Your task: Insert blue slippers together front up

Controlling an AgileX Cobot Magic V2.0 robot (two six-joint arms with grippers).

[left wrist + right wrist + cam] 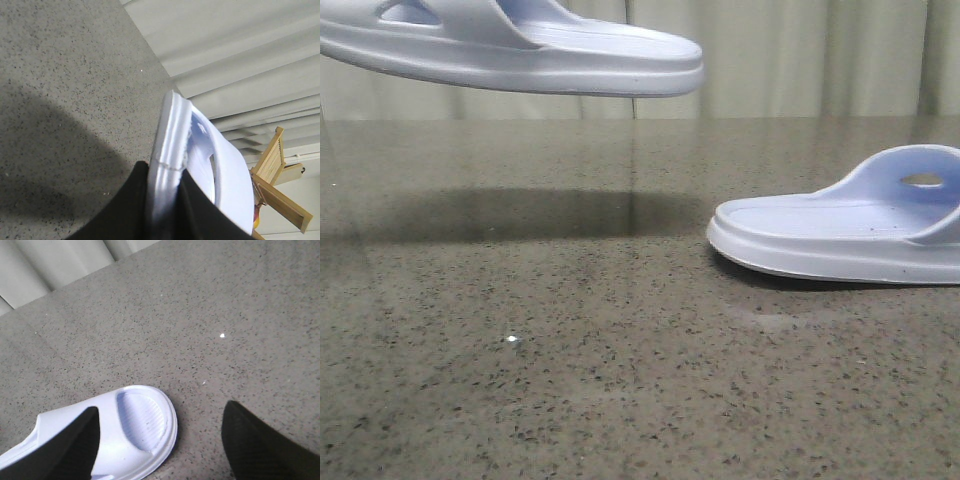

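The left hand [165, 200] gripped one slipper [510, 50] by its sole, lifted at upper left above the counter [570, 350]. The right hand [160, 440] gaped wide over the other slipper [840, 230], lying at right.

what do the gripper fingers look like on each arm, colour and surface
Only the fingers show. The left gripper has matte black fingers, broad and smooth, tapering toward the tips. The right gripper has matte black fingers too, with a smooth, plain face. No cables or markings are visible.
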